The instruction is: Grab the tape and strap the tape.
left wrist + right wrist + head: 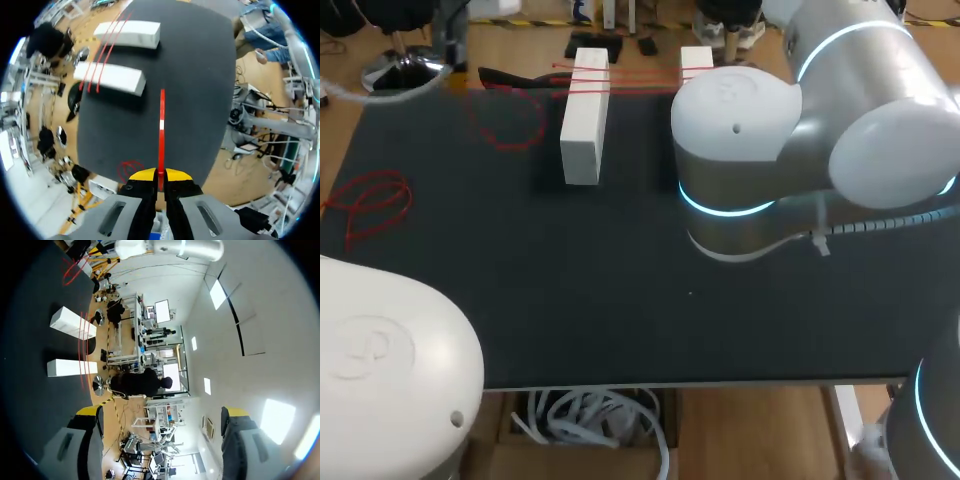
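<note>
**Two white blocks on a black table**

A black table top (620, 320) carries two white rectangular blocks. They lie side by side, parallel and apart, with a bare strip of table between them. The left block (584, 120) is in full view, long and flat-sided, with one end toward the table's far edge. The right block (696, 62) shows only its far end in the head view. In the left wrist view the right block (131, 34) shows whole, lying beyond the left block (112, 77).
</note>
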`<state>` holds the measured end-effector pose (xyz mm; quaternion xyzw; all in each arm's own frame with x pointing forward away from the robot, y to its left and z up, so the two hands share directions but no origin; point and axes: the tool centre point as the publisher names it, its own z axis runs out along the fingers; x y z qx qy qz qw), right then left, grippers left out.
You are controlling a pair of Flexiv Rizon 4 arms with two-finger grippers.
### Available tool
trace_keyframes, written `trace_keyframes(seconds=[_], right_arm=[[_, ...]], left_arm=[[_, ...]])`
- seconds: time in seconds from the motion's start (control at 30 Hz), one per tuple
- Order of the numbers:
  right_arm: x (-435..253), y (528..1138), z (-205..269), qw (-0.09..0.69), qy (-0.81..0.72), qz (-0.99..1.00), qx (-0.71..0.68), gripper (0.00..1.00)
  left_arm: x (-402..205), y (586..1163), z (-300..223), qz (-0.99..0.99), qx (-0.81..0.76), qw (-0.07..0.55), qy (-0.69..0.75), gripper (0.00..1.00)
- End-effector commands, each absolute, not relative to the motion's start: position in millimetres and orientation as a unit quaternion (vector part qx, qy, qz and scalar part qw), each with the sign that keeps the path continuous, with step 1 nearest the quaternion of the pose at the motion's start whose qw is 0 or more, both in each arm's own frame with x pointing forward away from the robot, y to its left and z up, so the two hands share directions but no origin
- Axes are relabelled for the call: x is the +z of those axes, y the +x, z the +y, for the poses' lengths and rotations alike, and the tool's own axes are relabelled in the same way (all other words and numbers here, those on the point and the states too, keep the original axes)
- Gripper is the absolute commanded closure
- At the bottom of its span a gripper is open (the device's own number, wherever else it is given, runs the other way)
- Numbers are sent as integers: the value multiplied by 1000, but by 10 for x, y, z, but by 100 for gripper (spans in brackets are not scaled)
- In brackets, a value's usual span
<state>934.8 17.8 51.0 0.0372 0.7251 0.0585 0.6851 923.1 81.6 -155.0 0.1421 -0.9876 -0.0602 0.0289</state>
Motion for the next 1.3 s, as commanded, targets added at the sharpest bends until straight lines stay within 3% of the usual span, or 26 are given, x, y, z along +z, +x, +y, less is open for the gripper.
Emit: trace_keyframes(seconds=[0.03,0.53,0.87,0.9,0.93,0.97,1.0,1.3], right_arm=[[543,9342,165,682,35,728,59,0],[543,9342,165,682,35,728,59,0],[543,9342,165,682,35,728,59,0],[543,9342,165,682,35,728,59,0],[543,9342,165,682,35,728,59,0],[543,9342,165,682,35,728,59,0],[543,9342,165,682,35,728,59,0],[543,9342,165,682,35,728,59,0]], left_arm=[[-1872,9227,1281,-984,-52,54,164,100],[-2572,9240,2495,-958,-63,91,266,100],[-2687,9289,2896,-948,-56,99,298,100],[-2686,9299,2912,-948,-58,99,297,86],[-2698,9311,2927,-949,-51,97,296,56],[-2698,9311,2927,-949,-51,97,296,16],[-2698,9311,2927,-949,-51,97,296,0],[-2698,9311,2927,-949,-51,97,296,0]])
